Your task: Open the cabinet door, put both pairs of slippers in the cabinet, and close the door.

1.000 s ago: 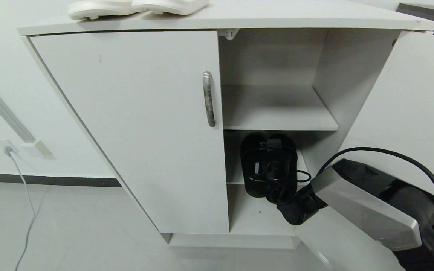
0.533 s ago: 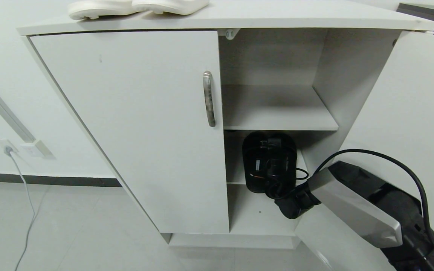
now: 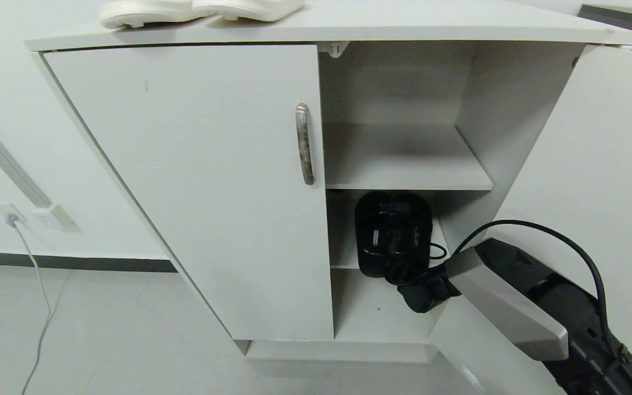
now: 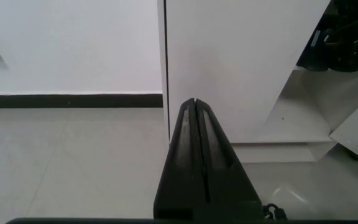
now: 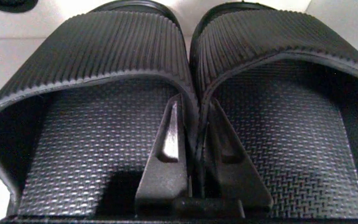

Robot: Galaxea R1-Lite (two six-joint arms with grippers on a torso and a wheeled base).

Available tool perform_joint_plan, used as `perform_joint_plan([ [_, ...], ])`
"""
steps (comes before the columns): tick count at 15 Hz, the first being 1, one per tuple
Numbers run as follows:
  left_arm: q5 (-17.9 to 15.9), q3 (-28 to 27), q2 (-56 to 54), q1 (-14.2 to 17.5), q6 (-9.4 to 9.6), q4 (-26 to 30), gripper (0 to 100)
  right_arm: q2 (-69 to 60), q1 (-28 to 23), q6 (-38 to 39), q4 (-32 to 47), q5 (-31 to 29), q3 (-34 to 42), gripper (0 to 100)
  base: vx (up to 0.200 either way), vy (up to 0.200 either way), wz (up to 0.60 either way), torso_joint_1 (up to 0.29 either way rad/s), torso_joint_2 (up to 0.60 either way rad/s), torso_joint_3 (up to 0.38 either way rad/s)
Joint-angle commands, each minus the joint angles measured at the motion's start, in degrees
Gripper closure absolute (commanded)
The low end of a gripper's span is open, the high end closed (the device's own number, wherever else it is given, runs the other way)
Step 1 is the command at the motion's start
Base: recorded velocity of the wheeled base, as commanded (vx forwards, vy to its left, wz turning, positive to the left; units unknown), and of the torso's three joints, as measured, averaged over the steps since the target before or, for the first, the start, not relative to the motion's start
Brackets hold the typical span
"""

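Observation:
A pair of black slippers is side by side in the cabinet's open right half, over the lower shelf. My right gripper is opening at the two inner strap edges of the black slippers, with its arm coming in from the lower right. A pair of white slippers lies on the cabinet top. The right door stands wide open; the left door is closed. My left gripper is shut on nothing, low over the floor in front of the left door.
The upper shelf and the cabinet floor hold nothing. A metal handle runs down the left door's edge. A wall socket with a hanging cable is at the far left. Tiled floor lies in front.
My right arm has pushed the black slippers deeper into the cabinet, over the lower shelf. The left gripper's earlier position is not shown.

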Motion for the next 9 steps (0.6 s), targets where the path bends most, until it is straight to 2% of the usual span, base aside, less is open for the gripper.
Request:
perform_joint_plan([
  [1, 0.01, 0.01, 0.09, 0.01, -0.08, -0.01, 100, 0.22, -0.01, -0.03, -0.03, -0.14, -0.04, 0, 0.000, 0.000, 0.00, 0.000, 0.00, 0.000],
  [4, 1.15, 0.01, 0.09, 0.01, -0.17, -0.09, 100, -0.57, 0.16, -0.12, -0.29, -0.93, 1.89, 0, 0.000, 0.000, 0.00, 0.000, 0.00, 0.000],
  [9, 1.15, 0.01, 0.09, 0.01, -0.08, -0.01, 100, -14.90, 3.85, -0.12, -7.06, -2.25, 23.51, 0, 0.000, 0.000, 0.00, 0.000, 0.00, 0.000],
])
